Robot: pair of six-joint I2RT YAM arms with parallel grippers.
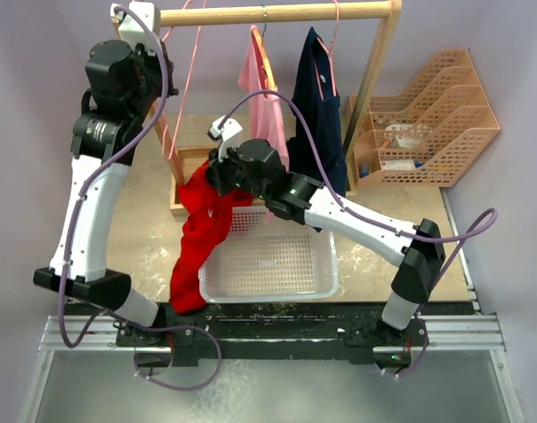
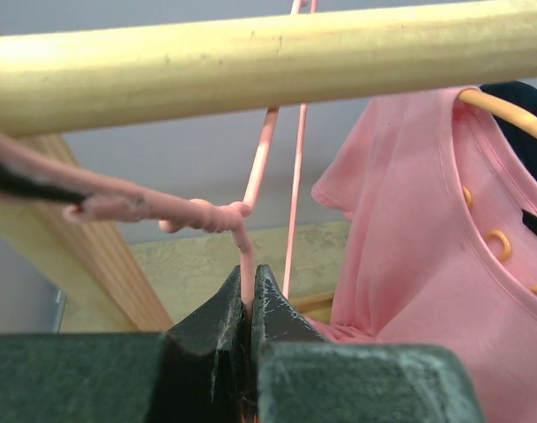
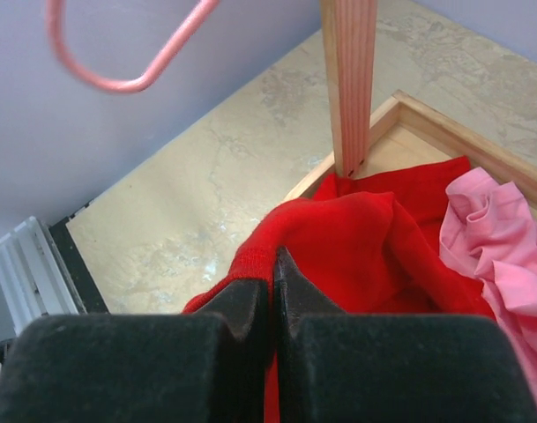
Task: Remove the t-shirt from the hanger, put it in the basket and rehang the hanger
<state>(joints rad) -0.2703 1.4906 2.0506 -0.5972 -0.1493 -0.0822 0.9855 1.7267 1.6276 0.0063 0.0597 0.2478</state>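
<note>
Left tool [image 2: 250, 295] pinches thin pink wire hanger [image 2: 211, 216], steadying it. Right tool [image 3: 273, 273] pinches red fabric t-shirt [image 3: 356, 238], seemingly already free, hanging over white plastic basket [image 1: 268, 294] left rim.

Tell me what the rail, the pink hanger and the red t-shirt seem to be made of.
Rail: likely wood, pale and unpainted; faint grain and small marks show.
Pink hanger: probably wire with a matte pink coating; it is thin and twisted around itself at the neck.
Red t-shirt: soft knit fabric, perhaps cotton; it folds and bunches.
</note>
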